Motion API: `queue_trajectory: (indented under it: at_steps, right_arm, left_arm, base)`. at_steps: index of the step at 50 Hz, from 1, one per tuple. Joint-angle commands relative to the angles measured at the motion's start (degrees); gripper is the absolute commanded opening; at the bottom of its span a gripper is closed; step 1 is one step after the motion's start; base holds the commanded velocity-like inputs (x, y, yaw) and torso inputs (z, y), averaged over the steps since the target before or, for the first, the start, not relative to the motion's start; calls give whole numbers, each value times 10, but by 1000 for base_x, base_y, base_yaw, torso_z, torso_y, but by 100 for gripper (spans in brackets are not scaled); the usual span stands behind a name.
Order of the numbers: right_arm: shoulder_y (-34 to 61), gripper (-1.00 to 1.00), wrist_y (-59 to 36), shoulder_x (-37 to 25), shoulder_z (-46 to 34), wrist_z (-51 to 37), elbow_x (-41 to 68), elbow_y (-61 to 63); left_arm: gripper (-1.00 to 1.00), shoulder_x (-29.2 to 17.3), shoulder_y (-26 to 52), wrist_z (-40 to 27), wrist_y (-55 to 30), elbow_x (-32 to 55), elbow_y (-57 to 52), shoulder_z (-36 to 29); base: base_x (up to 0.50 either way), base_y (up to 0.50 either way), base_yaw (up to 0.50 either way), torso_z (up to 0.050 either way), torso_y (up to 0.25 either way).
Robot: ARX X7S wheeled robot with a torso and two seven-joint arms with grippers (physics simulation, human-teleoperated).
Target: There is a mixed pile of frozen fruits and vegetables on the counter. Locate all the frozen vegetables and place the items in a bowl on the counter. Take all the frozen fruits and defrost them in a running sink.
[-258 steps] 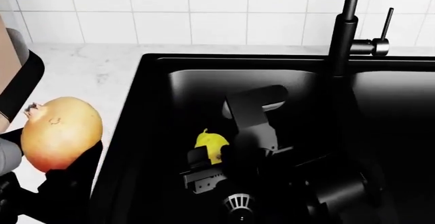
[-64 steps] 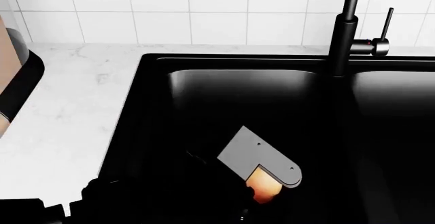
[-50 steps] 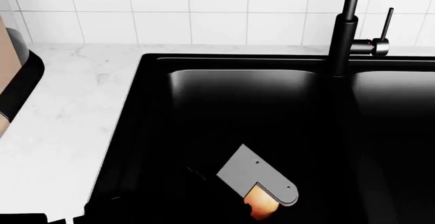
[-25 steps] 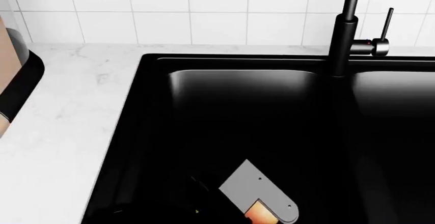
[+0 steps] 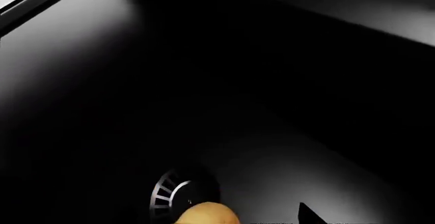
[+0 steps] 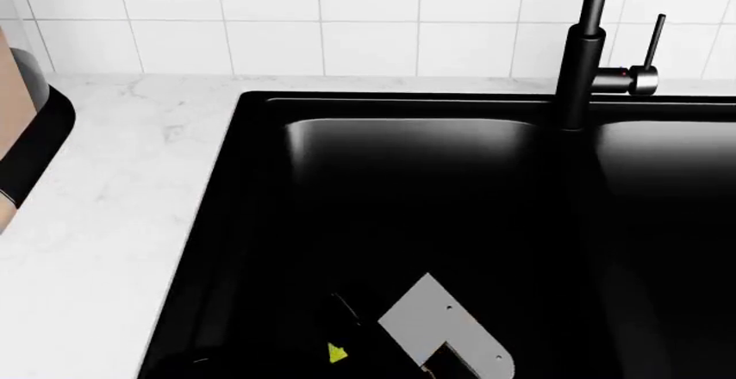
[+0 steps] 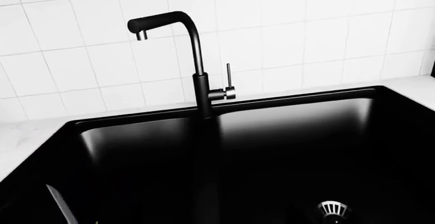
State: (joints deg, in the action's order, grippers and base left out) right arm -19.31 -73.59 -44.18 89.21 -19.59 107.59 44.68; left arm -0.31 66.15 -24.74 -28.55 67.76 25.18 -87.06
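No brand, label or writing can be read on anything in view.

The black double-basin sink (image 6: 265,103) is set into the white marble-look counter (image 6: 115,189), with white wall tiles (image 6: 276,17) behind it and the tall black faucet (image 7: 197,76) standing on the rim between the two basins, its lever upright beside it. No water can be seen at the spout.

In the head view the left arm reaches low into the left basin; only a grey plate of it (image 6: 443,332) shows at the bottom edge. Just beside it a small sliver of the yellow-green pear (image 6: 336,354) peeks out against the dark floor. The left wrist view looks along the basin floor at a silver drain strainer (image 5: 166,196), and the rounded top of the tan-to-red fruit (image 5: 207,215) sits at the picture's edge, just beside that strainer. The left gripper's jaws are out of clear sight, so I cannot tell whether they are clenched on the fruit or released.

The right wrist view looks over both basins from above; a second strainer (image 7: 333,208) shows in one basin. The right gripper itself is not in view.
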Motion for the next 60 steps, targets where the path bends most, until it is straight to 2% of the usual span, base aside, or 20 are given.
queue_trajectory:
  at_steps: [1, 12, 21, 36, 53, 60]
  right_arm:
    - [3, 100, 8, -1, -19, -9, 2, 6]
    - [5, 100, 24, -10, -38, -28, 13, 9]
    - [4, 100, 44, -25, -55, -52, 31, 15]
    - [-2, 100, 56, -39, -50, -70, 50, 15]
    - [-12, 100, 74, -73, -35, -98, 84, 13]
    - [3, 100, 85, -84, -55, -98, 74, 16]
  left_arm:
    - [100, 3, 16, -17, 7, 60, -28, -22]
    - [100, 3, 94, -73, 22, 121, -111, -23]
    - [100, 3, 156, -109, 23, 174, -134, -22]
    - [100, -13, 202, -139, 14, 205, -158, -11]
    - [100, -90, 230, -156, 17, 233, -236, 29]
    - [100, -151, 240, -167, 24, 238, -294, 49]
  base:
    - [0, 0, 0, 0, 0]
    - [0, 0, 0, 0, 0]
    - [0, 0, 0, 0, 0]
    - [0, 0, 0, 0, 0]
    - [0, 0, 0, 0, 0]
    - [0, 0, 0, 0, 0]
